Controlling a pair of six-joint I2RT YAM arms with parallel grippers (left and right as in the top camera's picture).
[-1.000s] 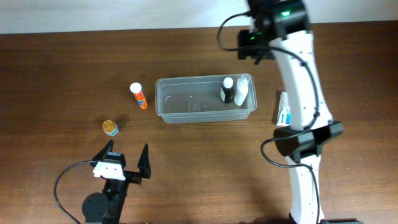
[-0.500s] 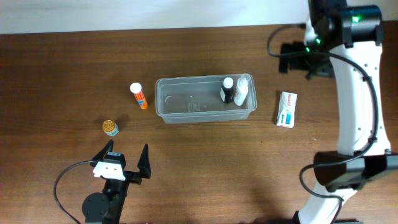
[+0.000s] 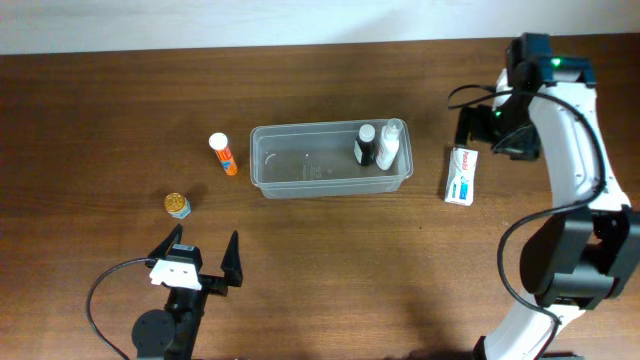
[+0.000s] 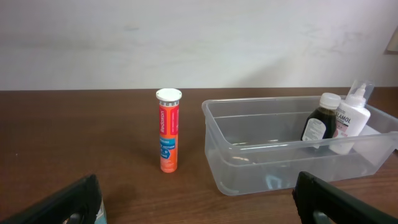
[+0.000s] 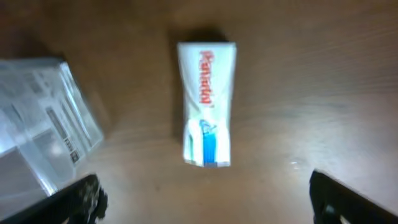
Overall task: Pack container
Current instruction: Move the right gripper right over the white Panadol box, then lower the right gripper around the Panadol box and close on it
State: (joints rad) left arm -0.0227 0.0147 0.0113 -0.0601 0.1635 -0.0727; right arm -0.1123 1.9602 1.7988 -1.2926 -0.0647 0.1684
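The container, a clear plastic tub, lies mid-table with a dark bottle and a white bottle standing at its right end. An orange tube stands left of it, and a small gold-lidded jar sits further left. A white box lies flat to the tub's right. My right gripper hovers open just above that box, nothing between its fingers. My left gripper rests open near the front edge, facing the tube and the tub.
The right arm's base and cable stand at the right front. The left arm's base sits at the front left. A pale wall runs behind the table's far edge. The tub's corner shows left of the box in the right wrist view.
My right arm has swung away from the tub's right end to the right and come down over the white box, its jaws opening wide. The left arm has not moved.
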